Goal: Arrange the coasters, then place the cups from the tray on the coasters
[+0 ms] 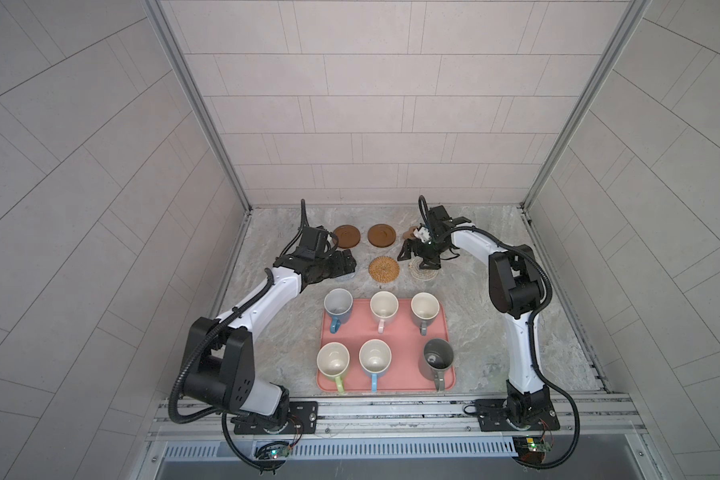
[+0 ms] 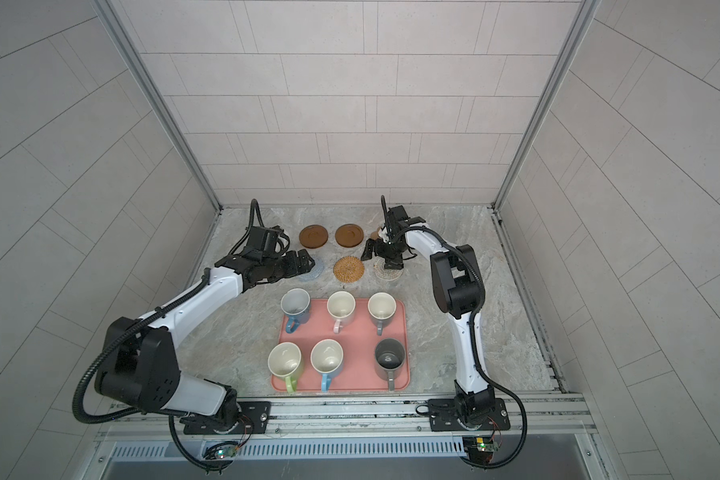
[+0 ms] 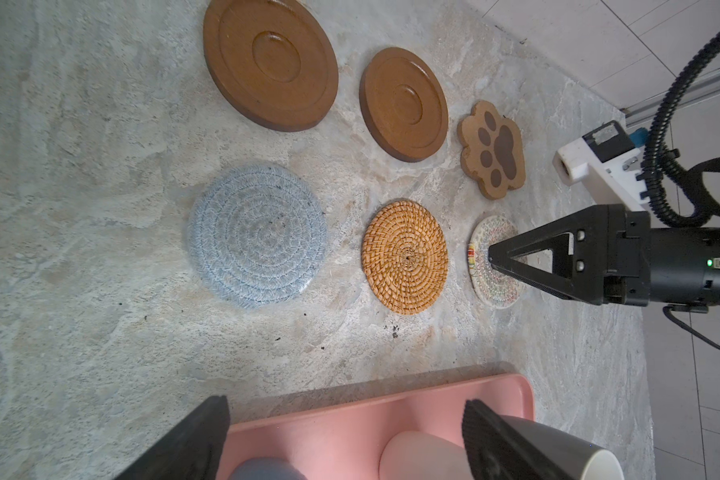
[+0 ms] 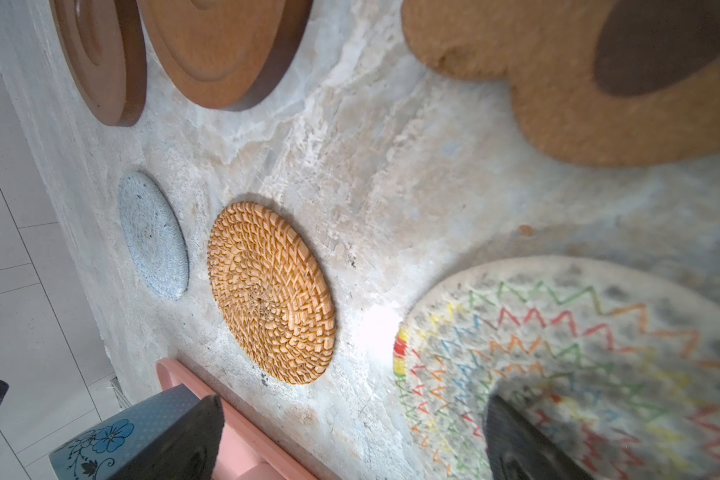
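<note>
Six coasters (image 1: 384,269) lie in two rows of three on the desk (image 1: 474,299), upper middle of both top views, none touching, so arranging looks done (all six cups (image 1: 384,305) stand on the tray (image 1: 404,336) just below). The right hand (image 1: 417,259) hangs spread over the pale woven coaster (image 4: 558,332), pinching nothing; best lift straight up so nothing drags it. The left hand (image 1: 348,264), spread and empty by the grey-blue coaster (image 3: 257,235), is nearest the blue cup (image 1: 338,302) for a rim grip

Six flat coasters (image 1: 384,269) are being seen in two rows just beyond the tray (image 1: 406,353); six upright mugs (image 1: 384,307) are being carried on it.
</note>
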Available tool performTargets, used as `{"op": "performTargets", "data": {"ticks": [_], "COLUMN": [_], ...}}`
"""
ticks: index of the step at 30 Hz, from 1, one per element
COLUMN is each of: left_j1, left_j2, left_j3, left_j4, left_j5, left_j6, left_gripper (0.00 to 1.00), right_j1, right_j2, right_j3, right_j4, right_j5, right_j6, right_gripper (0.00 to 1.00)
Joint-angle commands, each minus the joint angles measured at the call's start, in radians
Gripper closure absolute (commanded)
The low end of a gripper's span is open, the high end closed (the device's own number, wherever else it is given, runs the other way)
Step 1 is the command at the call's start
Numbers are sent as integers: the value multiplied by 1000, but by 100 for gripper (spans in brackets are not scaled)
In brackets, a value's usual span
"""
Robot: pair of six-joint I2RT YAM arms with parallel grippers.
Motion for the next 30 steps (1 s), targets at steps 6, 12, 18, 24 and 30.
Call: {"op": "performTargets", "data": {"ticks": [6, 12, 18, 24, 30], "left_j1": [9, 12, 14, 14, 15], "left_j2": [-27, -38, -70, -116, -149], "left_j3": [1, 1, -16, -52, -79], "left_j4": [-2, 2, 19, 75, 108], "left_j5": [-24, -24, -29, -55, -75], "left_j6": [17, 15, 14, -14, -28], "left_gripper": [4, 4, 4, 4, 4], "right_j1": [4, 2, -1, -1, 13], "right_j2": [22, 15, -56, -135, -203], "right_j3": [85, 165, 202, 214, 192], "right_j4": [-54, -136, -212, -274, -313], "right_j5": [2, 5, 48, 129, 195], "right_j6": [0, -37, -74, -95, -115], "right_gripper": [1, 1, 1, 1, 1]}}
